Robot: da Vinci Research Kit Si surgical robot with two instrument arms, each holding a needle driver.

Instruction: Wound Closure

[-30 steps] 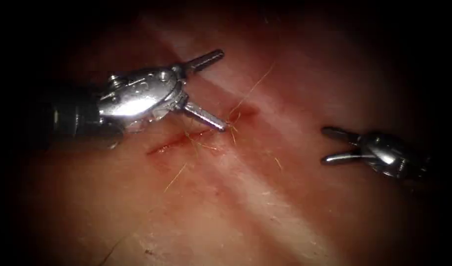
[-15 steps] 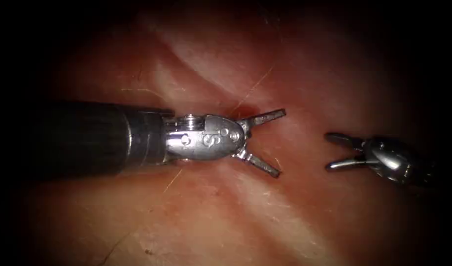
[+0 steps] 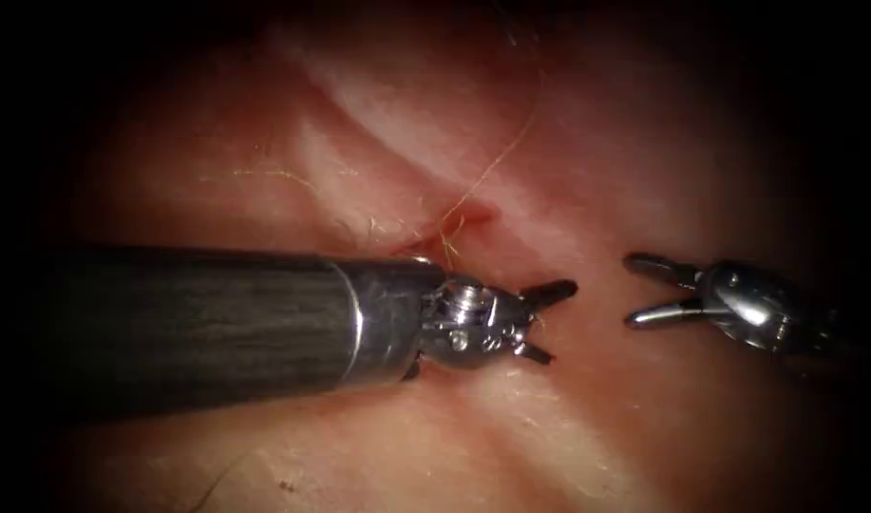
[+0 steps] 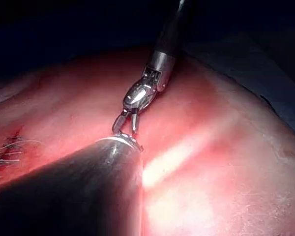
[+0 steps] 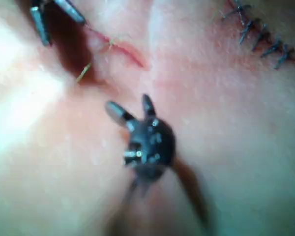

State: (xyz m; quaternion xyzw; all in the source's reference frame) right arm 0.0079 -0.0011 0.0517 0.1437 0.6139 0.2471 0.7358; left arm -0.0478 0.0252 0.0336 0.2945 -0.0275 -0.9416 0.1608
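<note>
- The left tool [image 3: 547,321] lies flat on a long dark shaft that points toward 3 o'clock. Its jaws are a little way apart and hold nothing.
- The shaft covers much of the cut [image 3: 454,223]; the red end of the cut shows at 12 o'clock from the tool's wrist.
- Thin thread [image 3: 497,163] runs up from that red end toward 1 o'clock, lying loose on the tissue [image 3: 587,446].
- I cannot see the needle.
- The right tool [image 3: 639,290] sits at 3 o'clock from the left tool, near it but apart. Its jaws spread wide, point toward 9 o'clock and hold nothing.
- In the right wrist view, a row of dark stitches [image 5: 260,30] sits on the tissue, well apart from the right tool.
</note>
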